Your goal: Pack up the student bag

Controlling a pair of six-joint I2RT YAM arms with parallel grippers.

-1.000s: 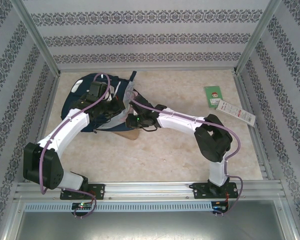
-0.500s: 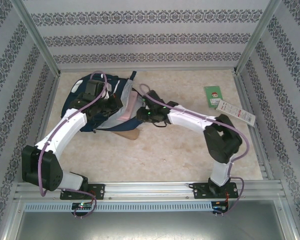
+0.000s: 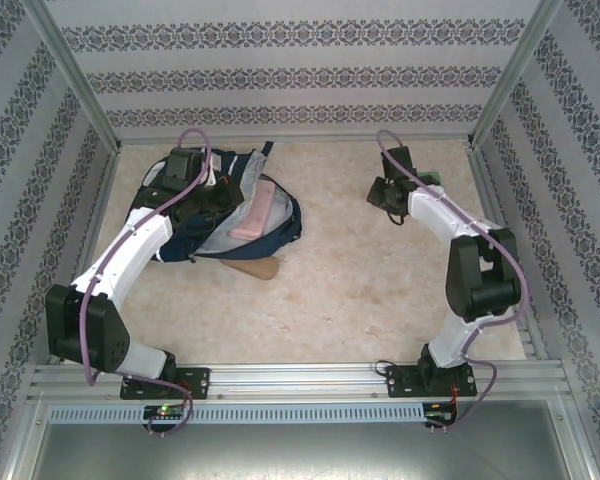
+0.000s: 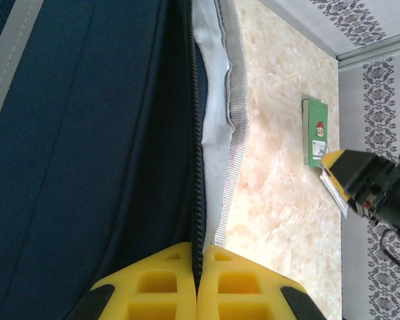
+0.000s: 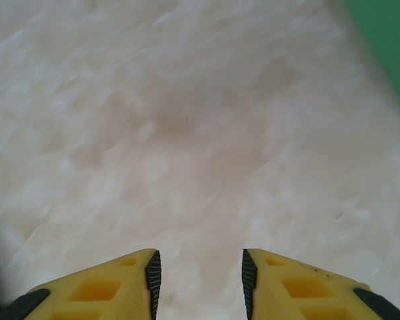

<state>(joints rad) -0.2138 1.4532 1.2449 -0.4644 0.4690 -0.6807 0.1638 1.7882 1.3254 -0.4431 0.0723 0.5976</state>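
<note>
student bag (image 3: 283,222): far-left part of the counter (image 3: 340,290), lying flat, main zip open, mouth facing the middle. A pink item (image 3: 255,212) is inside against the pale grey lining (image 4: 210,100). A tan flat thing (image 3: 258,268) pokes out from under the near edge; can't tell what it is.

left gripper (image 4: 198,250): fingers pressed together, pinching the bag's zipper edge and holding the mouth up.

right gripper (image 5: 199,260): well apart from the bag, far-right side, low over bare counter. Fingers spread, nothing between them. The green card (image 4: 315,133) is just beside it, with a white slip (image 4: 335,193) next to that.

Step, by my read: fetch the next item, probably the card.

Risks:
- The card lies flat on the counter, so the fingers may scrape and shove it toward the wall rather than lift it.
- Card and slip sit close, so the pinch could take both or knock one away.
- The left pinch is on a thin fabric edge. If it slips, the flap drops over the opening and blocks the next insert.
- The mouth is narrow, so a carried item may catch on the rim and drag the bag.
</note>
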